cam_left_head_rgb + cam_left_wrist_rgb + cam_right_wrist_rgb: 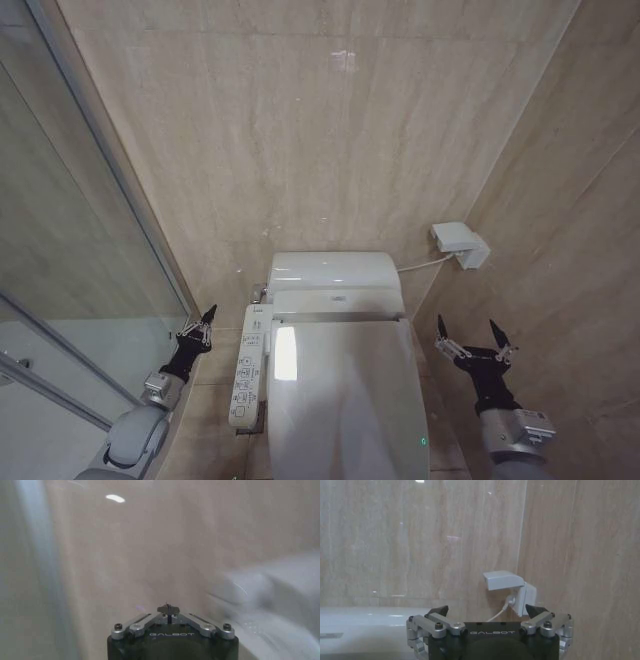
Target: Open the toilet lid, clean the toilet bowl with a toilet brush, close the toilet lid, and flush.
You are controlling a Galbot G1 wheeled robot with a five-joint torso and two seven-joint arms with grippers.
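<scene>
Head view: the toilet lid (345, 400) is down flat over the toilet bowl (262, 432), so step 3, closing it, is done. The left end effector (205, 322) hangs in the air just left of the button panel (249, 368), w/ its fingers pressed together into one tip, holding nothing. The lid lies to its right, past the panel. The right end effector (476, 335) hangs on the other side, fingers spread wide, nothing between them. The lid is to its left, near but not touching. The wall socket box (460, 243) is up on the wall beyond it. Can't make out the yellow tag or the brush here.

Left wrist view: the left end effector (168, 609) shows its fingers shut to a point. It faces the tan wall, w/ a blurry white bit of the toilet off to one side.

Right wrist view: the right end effector (488, 612) has its fingers (438, 611) wide apart. It looks at the wall & the socket box (509, 588), w/ the white toilet tank top (370, 624) low beside it.

My guess: near the end. Next move needs the left end effector to open & draw back left, away from the toilet, leaving the lid down.
</scene>
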